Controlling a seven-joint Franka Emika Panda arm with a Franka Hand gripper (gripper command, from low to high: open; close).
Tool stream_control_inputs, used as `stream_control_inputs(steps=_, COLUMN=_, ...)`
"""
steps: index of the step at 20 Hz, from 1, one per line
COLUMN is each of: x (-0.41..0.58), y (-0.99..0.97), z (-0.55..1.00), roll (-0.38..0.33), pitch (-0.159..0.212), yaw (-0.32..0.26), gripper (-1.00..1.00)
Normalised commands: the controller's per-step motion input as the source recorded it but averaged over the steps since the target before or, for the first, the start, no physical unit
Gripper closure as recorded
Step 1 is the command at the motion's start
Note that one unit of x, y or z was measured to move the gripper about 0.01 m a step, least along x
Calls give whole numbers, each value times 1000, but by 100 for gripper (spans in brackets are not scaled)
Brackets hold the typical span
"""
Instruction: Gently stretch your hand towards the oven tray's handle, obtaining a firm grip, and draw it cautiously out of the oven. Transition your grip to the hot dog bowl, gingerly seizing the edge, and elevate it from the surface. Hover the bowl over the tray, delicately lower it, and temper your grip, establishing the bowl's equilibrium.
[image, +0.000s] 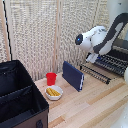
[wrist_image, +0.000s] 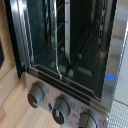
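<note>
Bowl (image: 54, 92), white and round, holding yellow-orange hot dog pieces (image: 52, 92), rests on the wooden surface (image: 90, 107) near its edge, beside a red cup (image: 51, 78) whose contents cannot be seen. A dark blue slab (image: 73, 75) stands tilted just beyond. A large black bin (image: 20, 97) sits at the exterior view's left. The white arm (image: 97, 39) reaches toward the oven (wrist_image: 75, 50) at the exterior view's right, above the wire oven tray (image: 102, 67). The wrist view shows the oven's interior and knobs (wrist_image: 61, 108). The claw is hidden; whether it is spread cannot be told.
</note>
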Motion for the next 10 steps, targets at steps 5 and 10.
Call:
stream_control_inputs(steps=5, x=255, y=-527, z=-137, roll=-42, pitch=0, yaw=0, gripper=-100)
stream_control_inputs(steps=10, x=203, y=-463, z=-140, roll=-33, pitch=0, yaw=-4, gripper=-100)
